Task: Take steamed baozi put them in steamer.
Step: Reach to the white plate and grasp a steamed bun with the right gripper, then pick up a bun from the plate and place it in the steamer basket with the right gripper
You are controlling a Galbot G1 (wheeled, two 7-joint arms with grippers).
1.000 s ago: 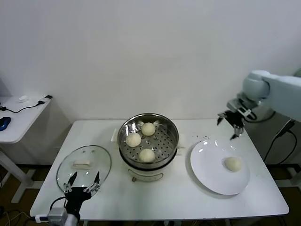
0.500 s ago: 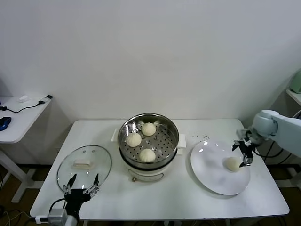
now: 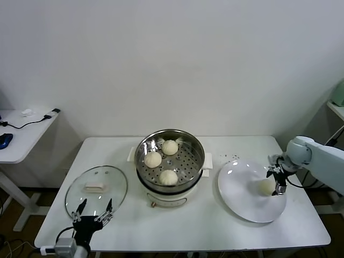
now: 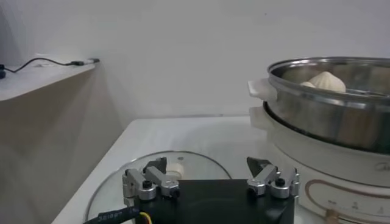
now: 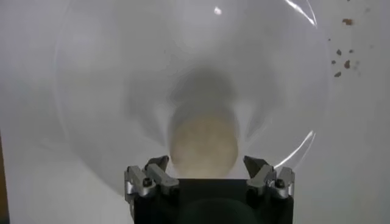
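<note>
One baozi (image 3: 265, 186) is lying on the white plate (image 3: 242, 201), directly between the spread-apart fingers of the right end effector (image 3: 276, 180); three are sitting in the steamer (image 3: 169, 141). Left end effector (image 3: 94, 210), apart, is idling near the glass lid (image 3: 95, 185).

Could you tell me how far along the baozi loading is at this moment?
Three baozi already sit on the perforated tray of the steamer. The last baozi lies on the white plate, and the right gripper is open and straddling it, not yet closed. Left to do: grasp it and carry it to the steamer. The left gripper waits open over the glass lid.
</note>
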